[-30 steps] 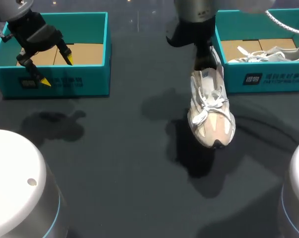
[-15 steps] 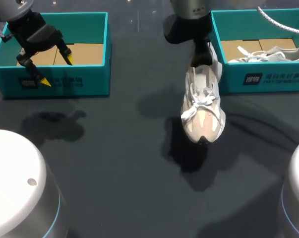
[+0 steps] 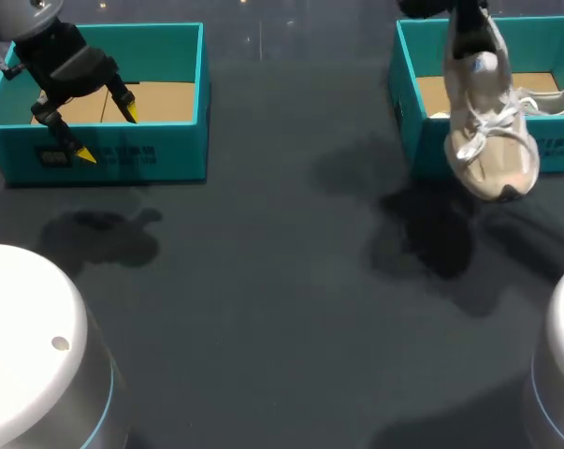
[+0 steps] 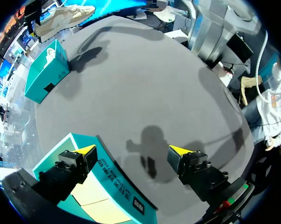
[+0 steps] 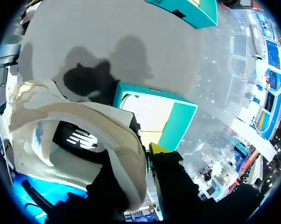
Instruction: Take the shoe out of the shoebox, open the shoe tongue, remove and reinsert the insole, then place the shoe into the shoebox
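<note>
A white and beige sneaker (image 3: 487,131) hangs toe-down in the air over the front wall of the right teal shoebox (image 3: 408,112). My right gripper (image 3: 464,37) is shut on its heel collar. In the right wrist view the sneaker (image 5: 75,140) fills the space beside the gripper (image 5: 145,151); one yellow fingertip (image 5: 159,149) shows outside the heel and the other finger is hidden inside the shoe. The shoebox (image 5: 177,121) lies below. A second sneaker (image 3: 543,98) lies in that box. My left gripper (image 3: 107,134) hangs open and holds nothing above the left teal box (image 3: 160,159).
In the left wrist view the open gripper (image 4: 133,150) straddles the front wall of the left box (image 4: 107,182), whose cardboard floor shows. The far box (image 4: 47,70) and the lifted sneaker (image 4: 61,18) appear in the distance. Dark tabletop (image 3: 263,281) lies between the boxes.
My right arm has carried the sneaker from the middle of the table up and to the right, over the right shoebox's front wall. The left arm has stayed put.
</note>
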Controlling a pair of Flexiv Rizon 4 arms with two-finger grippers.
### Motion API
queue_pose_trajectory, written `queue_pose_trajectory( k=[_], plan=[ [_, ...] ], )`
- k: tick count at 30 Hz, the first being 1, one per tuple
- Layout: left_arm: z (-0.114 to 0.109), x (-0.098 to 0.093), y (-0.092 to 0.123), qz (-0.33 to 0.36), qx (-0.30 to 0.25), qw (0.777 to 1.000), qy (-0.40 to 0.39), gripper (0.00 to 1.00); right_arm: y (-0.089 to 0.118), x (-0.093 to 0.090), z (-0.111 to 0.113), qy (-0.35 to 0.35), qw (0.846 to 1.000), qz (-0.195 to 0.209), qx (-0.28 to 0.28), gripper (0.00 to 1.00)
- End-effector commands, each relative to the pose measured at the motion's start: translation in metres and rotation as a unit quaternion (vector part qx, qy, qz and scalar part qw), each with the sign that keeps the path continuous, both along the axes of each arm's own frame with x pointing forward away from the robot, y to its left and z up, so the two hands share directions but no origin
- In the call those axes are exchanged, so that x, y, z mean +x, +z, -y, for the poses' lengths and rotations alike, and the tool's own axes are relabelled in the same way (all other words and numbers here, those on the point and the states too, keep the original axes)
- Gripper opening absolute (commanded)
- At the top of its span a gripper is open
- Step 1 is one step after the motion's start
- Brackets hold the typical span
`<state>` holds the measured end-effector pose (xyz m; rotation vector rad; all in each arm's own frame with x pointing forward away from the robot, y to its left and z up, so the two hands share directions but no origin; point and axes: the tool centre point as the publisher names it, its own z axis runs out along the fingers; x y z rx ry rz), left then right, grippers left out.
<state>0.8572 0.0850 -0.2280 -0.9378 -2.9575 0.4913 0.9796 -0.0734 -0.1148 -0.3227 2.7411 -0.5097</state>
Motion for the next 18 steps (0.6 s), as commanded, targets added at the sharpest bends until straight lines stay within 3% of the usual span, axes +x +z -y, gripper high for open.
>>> queue_pose_trajectory(
  k=[1,11,13,18],
  plan=[
    [0.000,0.000,0.000,0.000,0.001,1.000,-0.001,1.00,0.005,0.002,0.019,0.008,1.000,-0.005,0.021,0.00],
    [0.000,0.000,0.000,0.000,0.001,1.000,-0.001,1.00,0.005,0.002,0.019,0.008,1.000,-0.005,0.021,0.00],
    [0.000,0.000,0.000,0.000,0.001,1.000,-0.001,1.00,0.006,0.017,0.032,0.012,0.999,0.008,0.030,0.00],
    [0.000,0.000,0.000,0.000,0.001,1.000,-0.001,1.00,0.004,0.067,0.072,0.031,0.999,-0.008,0.019,0.00]
  ],
)
